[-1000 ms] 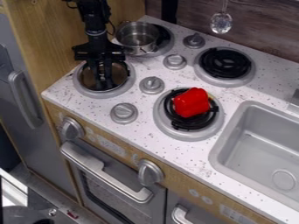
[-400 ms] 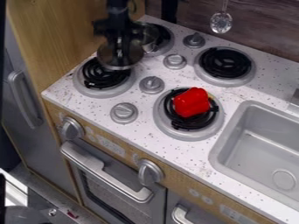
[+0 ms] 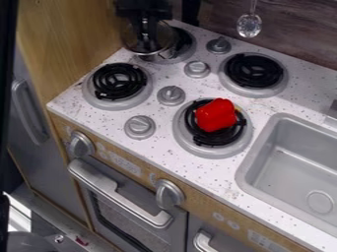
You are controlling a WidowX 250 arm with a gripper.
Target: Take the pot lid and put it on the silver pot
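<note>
Running along the near side, the front edge of the speckled countertop (image 3: pixel 223 177) goes slantwise from the left corner down toward the lower right. A tall wood panel (image 3: pixel 66 39) rises at the left, close by the gripper's side of the stove, so I'd call that the tight side. The opening out is toward the middle: a white strip passes between the nearest burner (image 3: pixel 118 82) and the back one under the pot. Small knobs stick up there, one (image 3: pixel 171 95) just beside that nearest burner and another (image 3: pixel 197 69) near the pot. Farther right, a red toy (image 3: pixel 216 115) sits on its own burner, well apart from the arm, and the sink (image 3: pixel 247 160) has its rim beyond that. A clear utensil (image 3: pixel 249 24) hangs before the back wall.

The gripper (image 3: pixel 145 36) hangs at the upper left, pointing down, its fingers drawn in on the pot lid (image 3: pixel 131 45) from above, around the middle of it. I can't make out the exact gap between them. The lid's round rim overlaps the silver pot (image 3: pixel 160 57) in view; part of the pot shows below and to the right. Whether they touch, I can't tell from here.
</note>
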